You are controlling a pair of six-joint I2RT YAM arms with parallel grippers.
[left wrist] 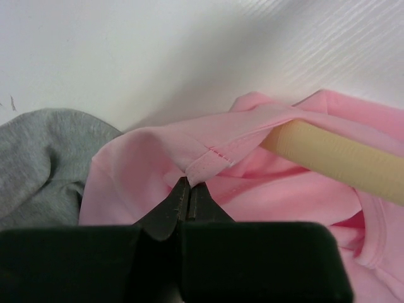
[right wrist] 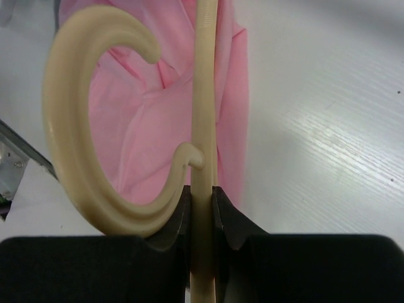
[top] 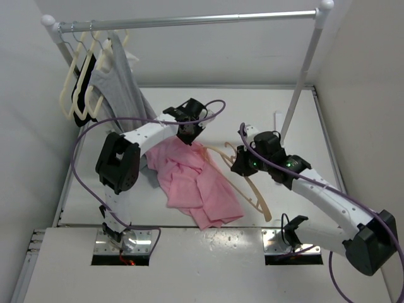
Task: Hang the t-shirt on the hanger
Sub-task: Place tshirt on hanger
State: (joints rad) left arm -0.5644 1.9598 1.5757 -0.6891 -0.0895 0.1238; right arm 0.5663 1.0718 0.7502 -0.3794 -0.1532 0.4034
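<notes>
The light pink t-shirt [top: 202, 189] lies crumpled on the table [top: 252, 120], its 12 o'clock hem lifted. The peach-tan hanger [right wrist: 204, 95] sits at its 3 o'clock, with one arm tip tucked under that hem.

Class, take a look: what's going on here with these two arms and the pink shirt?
The left gripper is shut on a hem of the t-shirt, holding that edge up while the rest lies crumpled on the table. The right gripper clamps the hanger just below its hook. One end of the hanger seems to poke under the raised hem, so the shirt is only starting to go on. A grey garment hangs on the rack behind.
</notes>
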